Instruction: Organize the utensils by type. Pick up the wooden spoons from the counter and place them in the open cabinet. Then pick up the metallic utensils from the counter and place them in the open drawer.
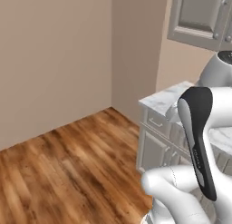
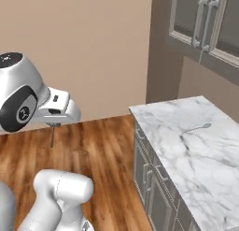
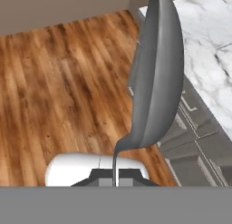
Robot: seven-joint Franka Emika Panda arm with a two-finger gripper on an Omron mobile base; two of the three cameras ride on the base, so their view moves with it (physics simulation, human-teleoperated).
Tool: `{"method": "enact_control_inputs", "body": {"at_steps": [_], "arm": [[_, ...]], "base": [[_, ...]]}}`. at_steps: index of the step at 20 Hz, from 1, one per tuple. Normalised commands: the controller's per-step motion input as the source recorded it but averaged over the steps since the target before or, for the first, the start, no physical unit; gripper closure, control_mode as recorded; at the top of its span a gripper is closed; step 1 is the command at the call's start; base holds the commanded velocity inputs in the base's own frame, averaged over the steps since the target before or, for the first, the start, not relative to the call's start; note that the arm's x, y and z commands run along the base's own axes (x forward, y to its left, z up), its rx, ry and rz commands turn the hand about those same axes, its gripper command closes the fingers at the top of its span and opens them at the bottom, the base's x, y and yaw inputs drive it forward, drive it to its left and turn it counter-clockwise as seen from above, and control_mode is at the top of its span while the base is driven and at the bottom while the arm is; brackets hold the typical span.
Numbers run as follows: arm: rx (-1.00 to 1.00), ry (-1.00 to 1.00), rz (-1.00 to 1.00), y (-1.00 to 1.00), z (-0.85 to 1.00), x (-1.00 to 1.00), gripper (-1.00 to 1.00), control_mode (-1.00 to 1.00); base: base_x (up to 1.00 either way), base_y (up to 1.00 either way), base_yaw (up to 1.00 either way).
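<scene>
My gripper [image 2: 53, 124] hangs over the wooden floor, left of the counter [image 2: 205, 164], and is shut on the thin handle of a silver-grey metallic spoon [image 3: 156, 73]. In the hand view the spoon's bowl looms large, and its handle runs down between my gripper [image 3: 114, 175] tips. From the right base camera the spoon [image 2: 52, 137] dangles below the hand as a thin line. A second slim metallic spoon [image 2: 198, 128] lies on the white marble counter near its far edge. The counter's corner [image 1: 163, 99] also appears behind my arm. The wooden spoons and the open drawer are out of view.
Grey upper cabinets [image 2: 205, 24] with bar handles hang above the counter, and a cabinet door [image 1: 204, 19] sits at top right. Below the slab are grey-beige drawer fronts [image 2: 151, 178]. Wooden floor [image 1: 68, 164] stretches left to beige walls.
</scene>
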Motion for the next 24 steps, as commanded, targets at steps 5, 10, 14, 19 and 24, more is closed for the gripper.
{"method": "enact_control_inputs", "body": {"at_steps": [5, 10, 14, 19, 24], "arm": [[0.0, 0.0, 0.0, 0.0, 0.0, 0.0, 1.0, 1.0], [0.0, 0.0, 0.0, 0.0, 0.0, 0.0, 1.0, 1.0], [0.0, 0.0, 0.0, 0.0, 0.0, 0.0, 1.0, 1.0], [0.0, 0.0, 0.0, 0.0, 0.0, 0.0, 1.0, 1.0], [0.0, 0.0, 0.0, 0.0, 0.0, 0.0, 1.0, 1.0]], "base": [[-0.56, 0.0, 0.5], [-0.1, 0.34, 0.27], [-0.19, 0.19, 0.35], [-0.21, 0.08, 0.46], [-0.11, 0.0, 0.54]]}}
